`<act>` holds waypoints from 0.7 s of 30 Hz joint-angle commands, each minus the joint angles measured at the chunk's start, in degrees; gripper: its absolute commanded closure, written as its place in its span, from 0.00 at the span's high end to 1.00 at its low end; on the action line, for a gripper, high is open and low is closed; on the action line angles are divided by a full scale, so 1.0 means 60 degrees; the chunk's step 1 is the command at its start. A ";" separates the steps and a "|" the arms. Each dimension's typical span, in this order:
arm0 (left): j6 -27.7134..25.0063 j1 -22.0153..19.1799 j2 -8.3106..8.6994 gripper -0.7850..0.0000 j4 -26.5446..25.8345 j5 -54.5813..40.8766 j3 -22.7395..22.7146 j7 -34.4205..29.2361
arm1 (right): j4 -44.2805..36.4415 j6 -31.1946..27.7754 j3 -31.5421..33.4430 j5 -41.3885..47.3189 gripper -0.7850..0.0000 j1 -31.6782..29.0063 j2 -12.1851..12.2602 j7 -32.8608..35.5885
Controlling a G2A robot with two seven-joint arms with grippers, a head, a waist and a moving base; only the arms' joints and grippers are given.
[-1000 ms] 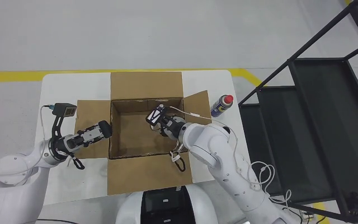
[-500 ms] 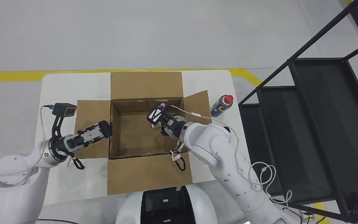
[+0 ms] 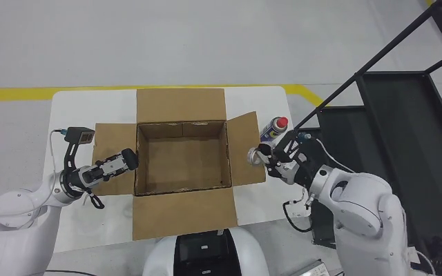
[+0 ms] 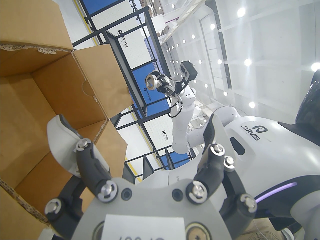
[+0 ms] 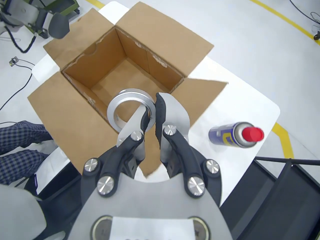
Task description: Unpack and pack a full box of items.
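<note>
Right tool point(image 5: 152, 109) pinches one metal ring point(image 5: 125, 112) above the box's right flap; left tool point(image 4: 135, 123) spread, holding nothing.
One brown corrugated cardboard box point(image 3: 181, 155), all four flaps folded out, torn tape edges along the rim, sits on the white rounded tabletop point(image 3: 69, 110). The ring is flat, shiny and silver, with one finger inside its hole and one outside. One blue cylindrical spray can point(image 3: 274, 128) with a red cap sits just beside the right flap. The left tool is over the left flap.

box point(image 3: 181, 160) mid table point(image 3: 76, 110); spray can point(image 3: 274, 128) r
</note>
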 commanded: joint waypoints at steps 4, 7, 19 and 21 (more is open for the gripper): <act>0.0000 0.0000 0.0000 1.00 0.0000 0.0000 0.0000 0.0000 | 0.0589 -0.0771 0.1576 0.0679 0.00 -0.1226 0.0130 -0.0352; 0.0000 0.0000 0.0000 1.00 0.0000 0.0000 0.0000 0.0000 | 0.1045 -0.0831 0.1747 0.0530 0.00 -0.1502 0.0178 -0.0585; 0.0000 0.0000 0.0000 1.00 0.0000 0.0000 0.0000 0.0000 | 0.2199 0.0317 0.0016 -0.3472 0.00 -0.1037 0.0332 -0.0747; 0.0000 0.0000 0.0000 1.00 0.0000 0.0000 0.0000 0.0000 | 0.2388 0.0552 -0.0320 -0.4407 0.00 -0.0994 0.0356 -0.0665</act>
